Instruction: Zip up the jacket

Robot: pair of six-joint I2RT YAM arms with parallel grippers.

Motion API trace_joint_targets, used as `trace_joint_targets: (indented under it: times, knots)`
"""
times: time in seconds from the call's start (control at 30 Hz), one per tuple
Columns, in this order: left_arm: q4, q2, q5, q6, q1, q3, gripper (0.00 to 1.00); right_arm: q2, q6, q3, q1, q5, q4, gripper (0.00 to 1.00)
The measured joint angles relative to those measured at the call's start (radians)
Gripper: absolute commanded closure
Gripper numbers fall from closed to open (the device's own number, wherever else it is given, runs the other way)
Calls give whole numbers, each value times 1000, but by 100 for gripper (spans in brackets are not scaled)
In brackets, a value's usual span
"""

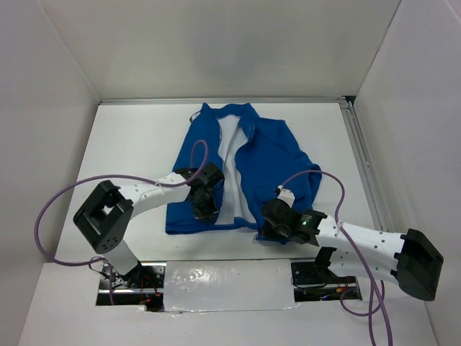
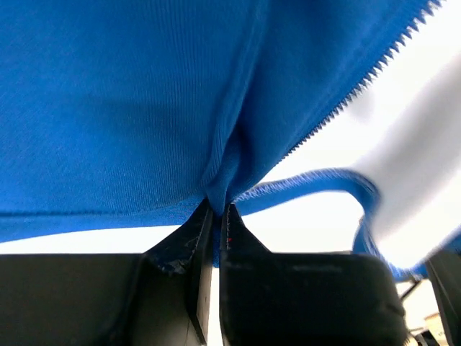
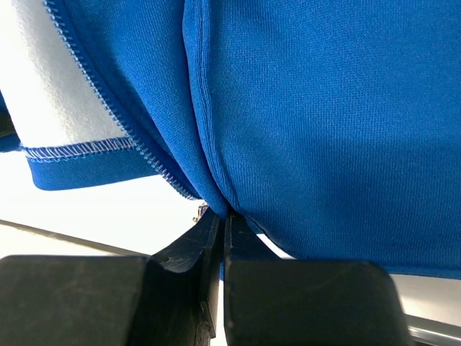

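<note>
We see bright, even light on the flat white table (image 1: 130, 144), glare on its silvery tape strip (image 1: 223, 282); the white lining (image 2: 425, 180) of the royal-blue fabric jacket (image 2: 108, 108) blurs close-up.

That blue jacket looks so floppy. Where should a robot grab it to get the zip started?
By the bottom hem, right beside the zipper teeth, coming from the near side: the jacket lies open with its hem that way, and fabric there bunches into a thin fold. The left gripper and right gripper each pinch such a fold.
</note>
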Motion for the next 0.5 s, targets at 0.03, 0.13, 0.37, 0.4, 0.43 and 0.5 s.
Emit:
trace_joint_targets:
  times: [0.03, 0.13, 0.37, 0.4, 0.43, 0.5]
  knots:
    - [-3, -26, -1, 1, 0, 0, 93, 0, -5, 0, -6, -4, 4, 100]
    - [-16, -109, -5, 4, 0, 0, 97, 0, -27, 0, -33, -27, 23, 100]
    - [-18, -369, -17, 48, -15, 0, 95, -88, -172, -5, -73, -132, 136, 100]
    - [-12, -407, -18, 54, -18, 0, 96, -112, -193, -5, -76, -145, 156, 100]
    - [-4, -444, -17, 58, -20, 0, 96, -136, -214, -5, -80, -161, 178, 100]
    - [23, -509, -13, 77, -26, -5, 96, -170, -249, -5, -90, -197, 225, 100]
